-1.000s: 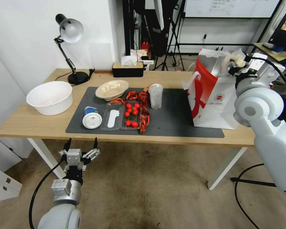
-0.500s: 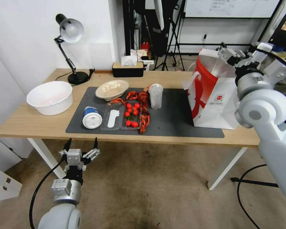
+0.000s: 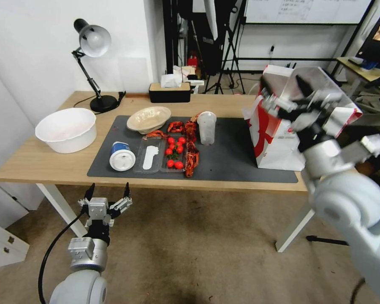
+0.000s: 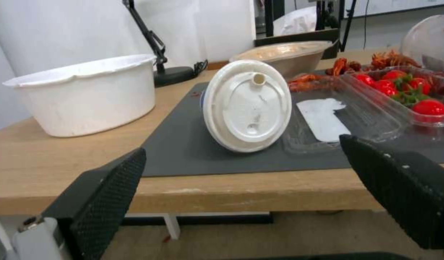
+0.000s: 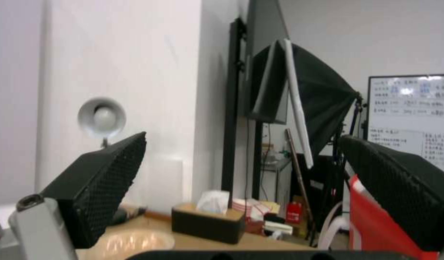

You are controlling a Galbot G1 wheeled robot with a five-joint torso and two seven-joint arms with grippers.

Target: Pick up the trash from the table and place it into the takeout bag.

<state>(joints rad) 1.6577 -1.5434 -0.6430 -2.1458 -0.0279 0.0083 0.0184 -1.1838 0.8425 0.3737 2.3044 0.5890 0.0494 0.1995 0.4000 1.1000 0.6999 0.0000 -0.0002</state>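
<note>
A white wall (image 3: 38, 50) stands behind a black desk lamp (image 3: 90, 63). Tripods (image 3: 228, 50) and a whiteboard (image 3: 308, 10) stand farther back. The floor (image 3: 198, 253) is worn beige.

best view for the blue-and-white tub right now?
Left wrist view: the blue-and-white round tub lies on its side on the dark mat, white lid facing the camera, framed between the open left end effector's fingers. Head view shows it smaller, from above. Right wrist view looks over the table's back edge, missing it.

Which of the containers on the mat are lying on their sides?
The blue-and-white round tub, tipped over at the mat's near left end, its white lid facing the table edge. The clear plastic cup is too; the beige shallow bowl is not.
</note>
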